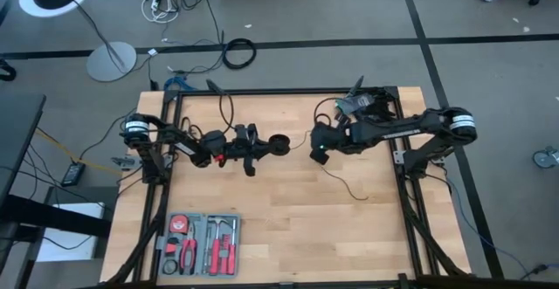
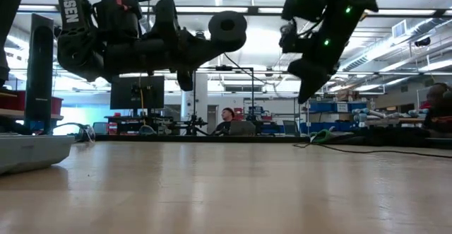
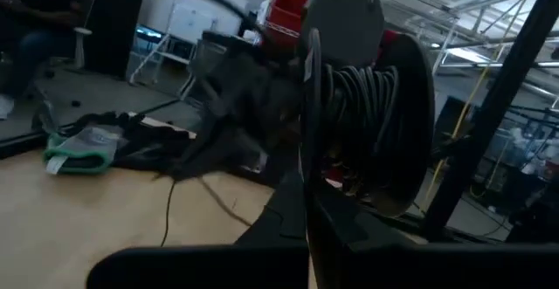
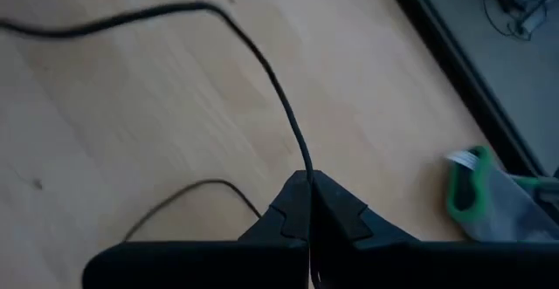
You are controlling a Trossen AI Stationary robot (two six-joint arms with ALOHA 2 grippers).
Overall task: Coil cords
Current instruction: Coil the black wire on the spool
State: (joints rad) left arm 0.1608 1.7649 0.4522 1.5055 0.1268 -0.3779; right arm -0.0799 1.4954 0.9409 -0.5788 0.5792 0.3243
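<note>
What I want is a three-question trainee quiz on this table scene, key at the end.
1. True or false: the right hand is shut on the thin black wire.
2. What does the left hand hold up off the table? A) a screwdriver B) the round black puck with wire wound on it C) nothing
3. Fill in: the tool kit lies on the ___ arm's side of the table.
Key: 1 true; 2 B; 3 left.
</note>
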